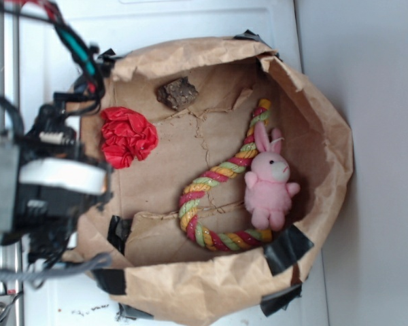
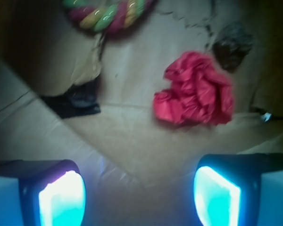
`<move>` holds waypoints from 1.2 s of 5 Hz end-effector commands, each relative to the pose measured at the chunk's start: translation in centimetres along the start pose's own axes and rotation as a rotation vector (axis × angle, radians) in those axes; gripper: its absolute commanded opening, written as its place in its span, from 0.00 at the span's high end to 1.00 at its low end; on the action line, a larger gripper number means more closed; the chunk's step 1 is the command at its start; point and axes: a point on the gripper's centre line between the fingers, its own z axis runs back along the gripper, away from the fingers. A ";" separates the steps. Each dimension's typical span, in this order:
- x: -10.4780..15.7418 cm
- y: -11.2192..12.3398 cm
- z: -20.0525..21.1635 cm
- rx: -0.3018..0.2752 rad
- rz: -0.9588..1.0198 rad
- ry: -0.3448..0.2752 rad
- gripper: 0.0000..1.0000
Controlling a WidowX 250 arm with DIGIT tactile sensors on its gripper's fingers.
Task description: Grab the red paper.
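The red paper (image 1: 127,136) is a glossy crumpled wad lying on the floor of the brown paper bag (image 1: 211,285), near its left wall. In the wrist view the red paper (image 2: 195,90) lies ahead and right of centre, apart from my gripper (image 2: 139,195). The gripper is open, its two glowing pads (image 2: 61,200) wide apart with nothing between them. In the exterior view the arm's body (image 1: 47,183) hangs over the bag's left rim; the fingertips are hidden there.
A brown rough lump (image 1: 177,93) lies at the bag's back. A red, yellow and green twisted rope (image 1: 214,180) curves through the middle, with a pink bunny (image 1: 268,183) at the right. Black tape (image 2: 73,101) patches the bag's wall.
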 end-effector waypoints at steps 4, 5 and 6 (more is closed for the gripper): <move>2.9 2.8 2.2 -0.037 0.177 -0.002 0.00; 3.3 2.7 1.5 -0.024 0.196 0.020 0.00; 4.0 2.7 1.3 -0.015 0.210 0.020 0.00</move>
